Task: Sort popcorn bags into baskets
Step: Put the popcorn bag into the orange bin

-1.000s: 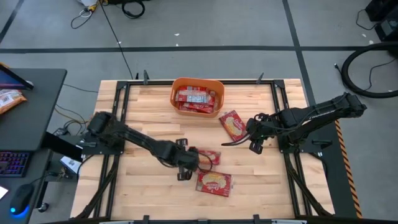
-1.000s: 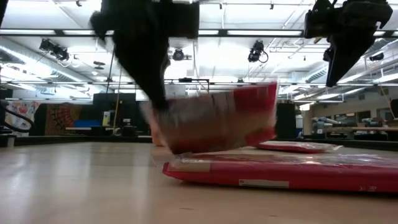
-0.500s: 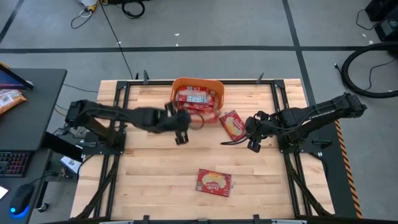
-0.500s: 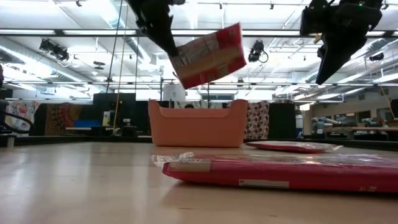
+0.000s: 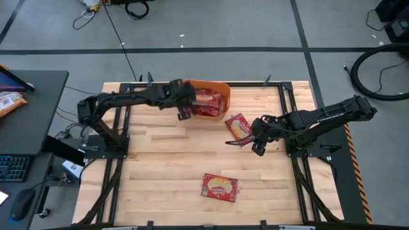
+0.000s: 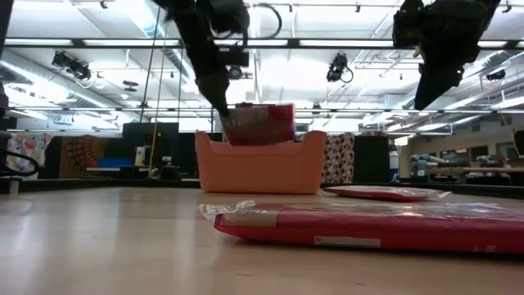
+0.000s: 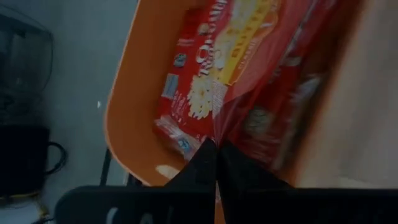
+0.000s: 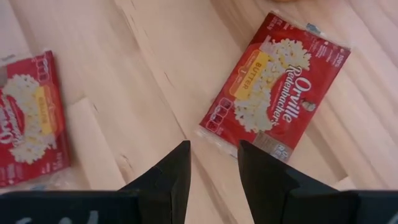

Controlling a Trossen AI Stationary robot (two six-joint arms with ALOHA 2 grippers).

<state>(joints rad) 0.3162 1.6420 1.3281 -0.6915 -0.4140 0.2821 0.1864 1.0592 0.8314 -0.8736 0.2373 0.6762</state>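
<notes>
Now the left pincer (image 5: pixel 186 112) holds a popcorn bag (image 6: pixel 259 124) over the basket (image 5: pixel 220 86).

Robotics lab or large workshop hall. Wooden surface (image 5: pixel 160 160) on black metal frame, standing on grey concrete floor (image 5: pixel 211 25) with taped lines and loose cables (image 5: pixel 89 16). Side desk (image 5: pixel 32 121) with keyboard (image 5: pixel 13 169) and mouse (image 5: pixel 20 206). Open ceiling with strip lights (image 6: pixel 327 43), ceiling-mounted cameras (image 6: pixel 337 68), benches in background.
</notes>
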